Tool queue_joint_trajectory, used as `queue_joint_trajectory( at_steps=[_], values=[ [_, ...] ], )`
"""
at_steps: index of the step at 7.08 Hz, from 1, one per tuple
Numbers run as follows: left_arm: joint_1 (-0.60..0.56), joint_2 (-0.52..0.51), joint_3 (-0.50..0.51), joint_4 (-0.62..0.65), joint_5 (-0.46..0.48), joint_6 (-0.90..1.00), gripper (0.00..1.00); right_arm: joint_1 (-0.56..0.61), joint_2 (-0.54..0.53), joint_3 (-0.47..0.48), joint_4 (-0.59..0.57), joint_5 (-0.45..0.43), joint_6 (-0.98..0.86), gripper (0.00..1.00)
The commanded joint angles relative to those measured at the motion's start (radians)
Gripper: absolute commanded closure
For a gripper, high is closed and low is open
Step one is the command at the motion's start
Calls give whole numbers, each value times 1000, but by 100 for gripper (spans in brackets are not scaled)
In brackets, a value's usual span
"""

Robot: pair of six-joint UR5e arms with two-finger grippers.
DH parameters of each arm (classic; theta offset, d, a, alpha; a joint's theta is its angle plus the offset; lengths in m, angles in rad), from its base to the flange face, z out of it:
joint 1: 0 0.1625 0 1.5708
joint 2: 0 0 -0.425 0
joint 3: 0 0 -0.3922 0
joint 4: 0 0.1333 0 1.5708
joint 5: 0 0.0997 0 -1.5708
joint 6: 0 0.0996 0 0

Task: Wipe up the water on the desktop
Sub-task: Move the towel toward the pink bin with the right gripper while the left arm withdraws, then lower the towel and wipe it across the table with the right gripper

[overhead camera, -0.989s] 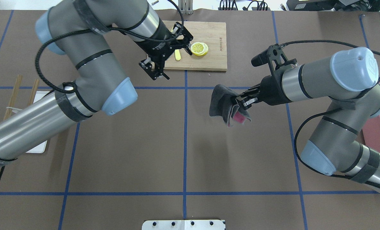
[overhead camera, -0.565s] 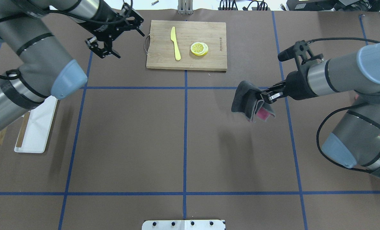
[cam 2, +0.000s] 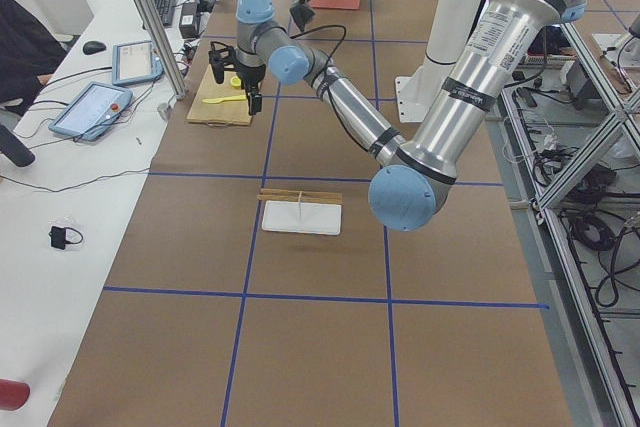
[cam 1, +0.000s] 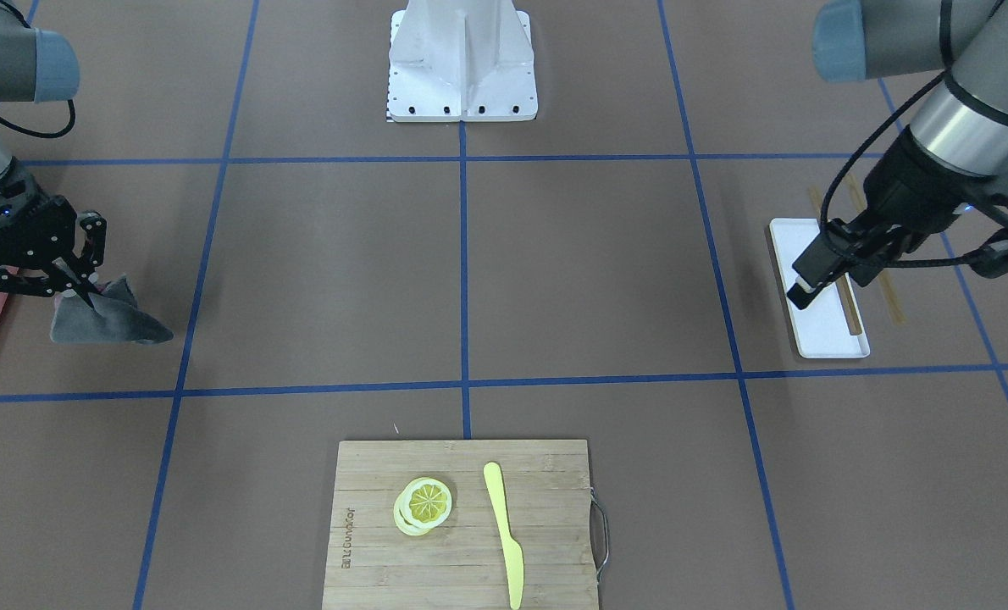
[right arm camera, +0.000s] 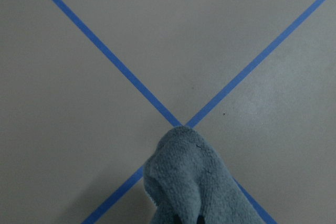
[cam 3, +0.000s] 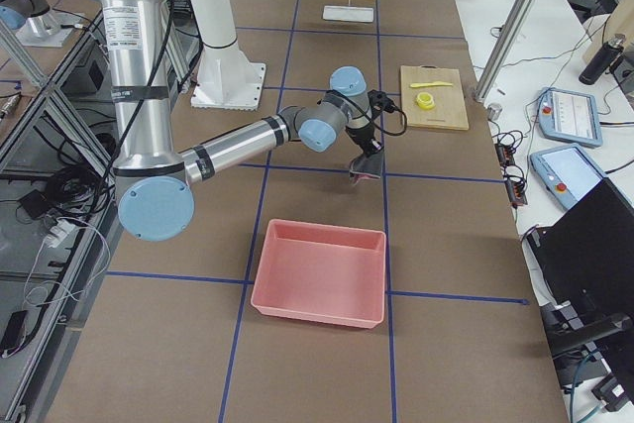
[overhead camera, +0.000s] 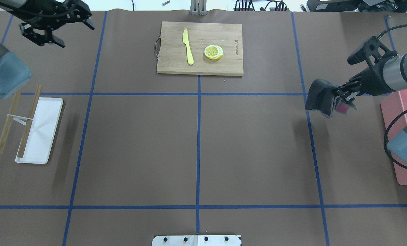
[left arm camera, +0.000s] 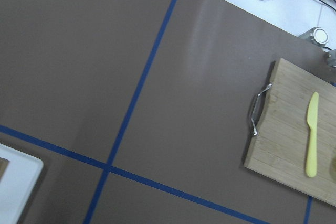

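Right gripper (overhead camera: 341, 95) is clamping a dangling grey cloth (overhead camera: 319, 99) over the brown desktop (overhead camera: 138, 150), at its 3 o'clock side, near a pink bin (overhead camera: 403, 112). Left gripper (overhead camera: 77, 37) is hanging wide and empty at 11 o'clock.

The desk (overhead camera: 138, 143) is matt brown and paper-like, crossed with smooth blue tape (overhead camera: 198, 136). The cloth (right arm camera: 194, 182) is soft grey terry with a nubbly pile. The cutting board (overhead camera: 224, 34) is pale grained bamboo with a shiny metal handle (left arm camera: 255, 109), and the knife (overhead camera: 188, 51) is smooth yellow plastic.
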Motion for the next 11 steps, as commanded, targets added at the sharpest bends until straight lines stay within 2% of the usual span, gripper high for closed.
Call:
queue_joint_trajectory(
  at_steps=[1, 3, 5, 8, 11],
  values=[
    [-60, 90, -14, 14, 0, 161, 2, -94, -3, -22, -23, -61, -19, 100],
    [-81, 120, -17, 9, 43, 240, 2, -175, 16, -36, -75, -63, -9, 100],
    [-82, 120, -9, 9, 44, 242, 2, -234, 97, -41, -168, -32, 9, 100],
    [-82, 118, 0, 9, 93, 257, 2, -355, 192, -35, -192, 11, 263, 100],
    [-84, 120, 0, 11, 123, 302, 2, -473, 235, 11, -178, -2, 544, 100]
  ],
)
